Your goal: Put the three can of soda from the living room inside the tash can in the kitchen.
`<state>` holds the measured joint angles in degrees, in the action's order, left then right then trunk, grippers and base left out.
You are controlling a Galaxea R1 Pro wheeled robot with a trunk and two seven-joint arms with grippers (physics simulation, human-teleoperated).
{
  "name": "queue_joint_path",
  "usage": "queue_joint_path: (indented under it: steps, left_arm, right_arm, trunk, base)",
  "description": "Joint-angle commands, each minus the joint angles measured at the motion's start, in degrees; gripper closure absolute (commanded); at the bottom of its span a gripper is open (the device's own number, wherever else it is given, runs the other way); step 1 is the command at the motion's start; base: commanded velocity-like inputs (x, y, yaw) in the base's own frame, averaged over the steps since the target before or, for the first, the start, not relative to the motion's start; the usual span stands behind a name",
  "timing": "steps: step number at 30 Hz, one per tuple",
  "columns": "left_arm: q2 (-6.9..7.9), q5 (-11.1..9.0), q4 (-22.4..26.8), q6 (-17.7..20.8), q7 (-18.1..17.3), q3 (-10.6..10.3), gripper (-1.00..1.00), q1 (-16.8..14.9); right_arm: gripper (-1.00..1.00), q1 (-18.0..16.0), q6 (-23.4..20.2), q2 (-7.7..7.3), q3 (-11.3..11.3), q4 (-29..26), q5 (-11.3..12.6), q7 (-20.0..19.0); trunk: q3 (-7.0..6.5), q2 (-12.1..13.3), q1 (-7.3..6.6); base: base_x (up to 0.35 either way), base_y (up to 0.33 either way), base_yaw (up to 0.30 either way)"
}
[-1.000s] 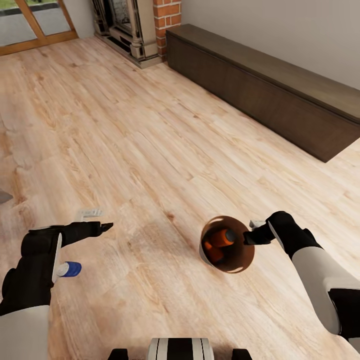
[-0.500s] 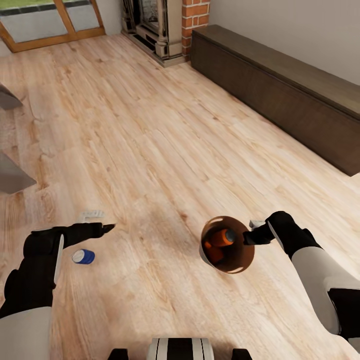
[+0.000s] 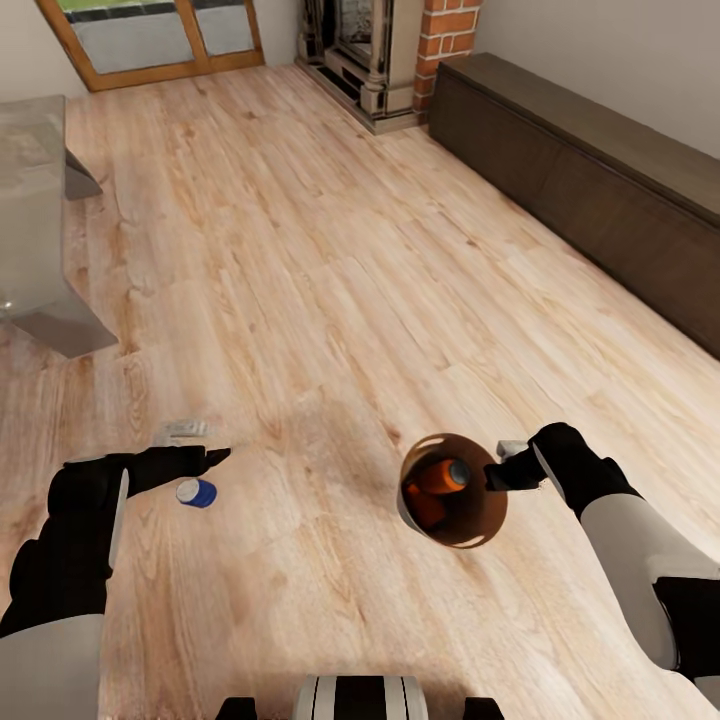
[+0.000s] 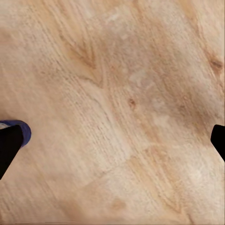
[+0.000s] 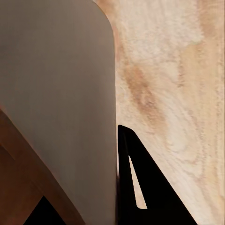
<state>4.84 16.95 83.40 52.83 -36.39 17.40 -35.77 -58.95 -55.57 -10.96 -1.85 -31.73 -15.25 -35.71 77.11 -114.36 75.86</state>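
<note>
**Robot carries bin across living room, one can on the floor**

Glass-topped coffee table (image 3: 35,200) juts in at the left edge of the wood floor (image 3: 330,280), below a wood-framed glass door (image 3: 160,40) at the far wall. Nearer the robot, the left gripper (image 3: 205,458) hangs over bare boards with its two fingers spread wide and nothing between them; the left wrist view shows the dark fingertips (image 4: 9,145) at opposite sides of the picture with only floor in the gap. Just beside that gripper, a blue soda can (image 3: 196,492) stands upright on the floor, its silvery end facing up; a sliver of blue (image 4: 21,131) peeks past one fingertip in the wrist view. Right of centre, the right gripper (image 3: 497,472) is clamped on the rim of the small round bin (image 3: 470,520), which is tipped so its brown inside faces the camera. Two orange soda cans (image 3: 438,482) lie inside it. In the right wrist view, the bin's pale outer wall (image 5: 56,93) runs alongside a dark finger (image 5: 140,187). Beyond, a red brick fireplace (image 3: 415,50) stands at the far wall, and a long dark low cabinet (image 3: 600,190) lines the right-hand wall.
</note>
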Motion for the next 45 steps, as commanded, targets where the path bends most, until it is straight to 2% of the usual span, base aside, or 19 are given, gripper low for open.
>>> queue_joint_path:
  steps: [1,9,29,39,45]
  left_arm:
    - [0.00,0.0,0.0,0.0,0.0,0.0,-1.00,0.0]
    - [-0.86,0.1,-0.1,0.0,0.1,0.0,-1.00,0.0]
    - [-1.15,0.3,-0.2,0.0,0.1,-0.1,-1.00,0.0]
    - [-1.17,0.6,-0.6,0.0,0.2,-0.1,-1.00,0.0]
    - [-2.53,0.6,-0.6,0.0,0.2,-0.1,-1.00,0.0]
  right_arm:
    - [1.00,0.0,-0.5,0.04,0.1,0.0,1.7,-0.4]
    - [1.00,0.0,-0.5,0.14,0.1,0.0,1.7,-0.4]
    - [1.00,0.0,-0.5,0.19,0.1,-0.1,1.8,-0.5]
    - [1.00,0.1,-0.5,0.16,0.1,-0.1,1.8,-0.9]
    - [1.00,0.1,-0.5,0.15,0.1,-0.1,1.8,-1.0]
  trunk:
    - [0.00,0.0,0.00]
    - [0.00,0.0,0.00]
    - [0.00,0.0,0.00]
    - [0.00,0.0,0.00]
    - [0.00,0.0,0.00]
  base:
    - [0.000,0.000,0.241]
    - [0.000,0.000,0.241]
    - [0.007,0.000,0.241]
    - [0.275,0.000,0.241]
    - [0.324,0.000,0.228]
